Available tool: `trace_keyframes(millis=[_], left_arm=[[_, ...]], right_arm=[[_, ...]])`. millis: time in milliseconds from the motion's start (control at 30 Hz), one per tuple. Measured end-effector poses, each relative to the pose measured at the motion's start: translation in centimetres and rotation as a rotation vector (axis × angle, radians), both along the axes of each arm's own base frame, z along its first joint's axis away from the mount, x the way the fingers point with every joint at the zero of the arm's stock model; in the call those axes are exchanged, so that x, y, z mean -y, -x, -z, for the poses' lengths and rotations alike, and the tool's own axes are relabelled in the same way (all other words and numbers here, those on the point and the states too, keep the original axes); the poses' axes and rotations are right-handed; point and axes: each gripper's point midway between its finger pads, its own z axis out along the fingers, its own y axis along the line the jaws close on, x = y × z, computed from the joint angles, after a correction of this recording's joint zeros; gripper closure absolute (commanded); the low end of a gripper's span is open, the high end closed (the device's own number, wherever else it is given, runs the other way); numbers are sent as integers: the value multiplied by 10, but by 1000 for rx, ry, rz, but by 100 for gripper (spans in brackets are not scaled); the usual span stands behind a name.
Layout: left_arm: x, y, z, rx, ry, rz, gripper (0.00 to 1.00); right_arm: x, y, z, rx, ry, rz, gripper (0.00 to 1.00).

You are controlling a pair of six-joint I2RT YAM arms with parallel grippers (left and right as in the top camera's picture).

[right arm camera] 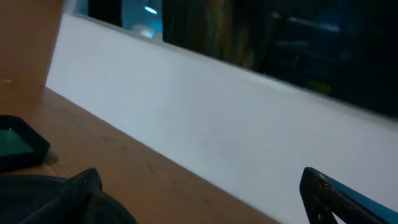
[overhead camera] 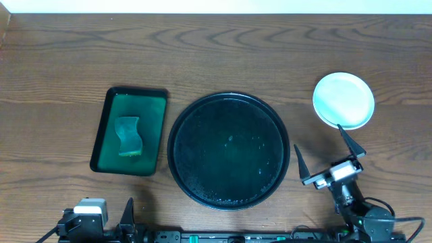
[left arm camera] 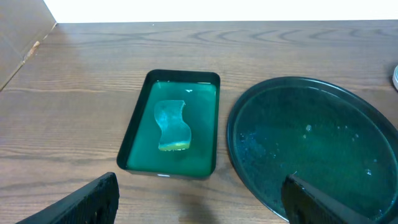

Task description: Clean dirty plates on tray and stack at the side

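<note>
The round black tray (overhead camera: 228,150) (left arm camera: 317,143) lies mid-table with only a wet sheen and droplets on it. White plates (overhead camera: 343,100) sit stacked on the wood to its far right, looking clean; how many I cannot tell. My right gripper (overhead camera: 326,152) (right arm camera: 199,205) hangs open and empty just in front of that stack, between it and the tray, its camera facing the back wall. My left gripper (left arm camera: 199,211) is open and empty at the table's near left edge, facing the gap between the green tray and the black tray.
A rectangular green tray (overhead camera: 129,131) (left arm camera: 171,121) left of the black tray holds a sponge (overhead camera: 129,135) (left arm camera: 171,126). A pale wall (right arm camera: 217,118) runs along the table's far edge.
</note>
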Motion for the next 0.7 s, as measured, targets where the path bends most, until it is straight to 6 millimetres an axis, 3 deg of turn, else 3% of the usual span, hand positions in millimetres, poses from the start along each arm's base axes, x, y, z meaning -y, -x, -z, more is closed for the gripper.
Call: trace_keyframes(millis=[200, 433, 700], left_arm=[[0, 0, 0, 0, 0, 0, 16], [0, 0, 0, 0, 0, 0, 16], [0, 0, 0, 0, 0, 0, 16]], right_arm=[[12, -10, 22, -134, -106, 54, 1], [17, -16, 82, -431, -200, 89, 1], [20, -16, 94, -499, -249, 106, 1]])
